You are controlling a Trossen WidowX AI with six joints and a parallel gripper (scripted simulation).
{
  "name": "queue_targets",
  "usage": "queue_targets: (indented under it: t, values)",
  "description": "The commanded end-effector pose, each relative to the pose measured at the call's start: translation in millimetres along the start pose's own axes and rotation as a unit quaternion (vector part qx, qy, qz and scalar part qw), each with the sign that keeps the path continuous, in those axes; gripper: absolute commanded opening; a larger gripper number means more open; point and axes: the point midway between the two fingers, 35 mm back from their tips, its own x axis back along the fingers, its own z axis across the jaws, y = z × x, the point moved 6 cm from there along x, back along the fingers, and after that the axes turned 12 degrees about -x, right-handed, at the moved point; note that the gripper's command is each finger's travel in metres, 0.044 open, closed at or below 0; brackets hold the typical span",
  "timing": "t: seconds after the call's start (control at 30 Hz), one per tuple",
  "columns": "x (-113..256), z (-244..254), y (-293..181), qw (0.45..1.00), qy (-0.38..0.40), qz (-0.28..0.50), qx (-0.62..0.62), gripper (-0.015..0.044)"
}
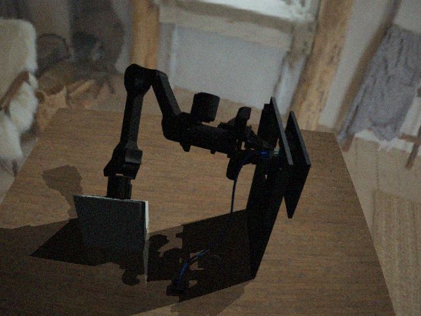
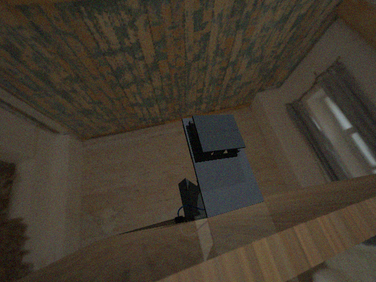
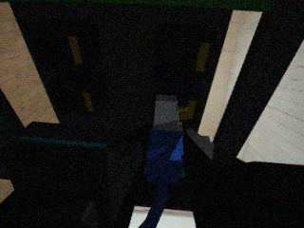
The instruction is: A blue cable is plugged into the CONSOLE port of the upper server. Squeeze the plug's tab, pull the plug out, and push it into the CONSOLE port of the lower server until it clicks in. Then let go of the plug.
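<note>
One end effector [image 1: 268, 151] [image 3: 165, 130] grips one blue plug [image 1: 264, 153] [image 3: 164, 152].

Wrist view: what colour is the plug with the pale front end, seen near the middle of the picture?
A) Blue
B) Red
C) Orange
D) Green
A: the plug has a blue body, with a cable of the same colour trailing from its rear.

home-like room | fleece-draped seat [image 1: 18, 61] | grey curtain [image 2: 349, 100] | timber posts [image 1: 145, 33]
</note>
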Motion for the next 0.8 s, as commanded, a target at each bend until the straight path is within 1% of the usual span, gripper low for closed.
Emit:
queue_targets:
  t: [0.0, 0.77]
  values:
    - [3.5, 0.0, -0.9, 1.0, 0.0, 0.0, 0.002, 0.0]
    - [14.6, -0.6, -3.9, 1.0, 0.0, 0.001, 0.002, 0.0]
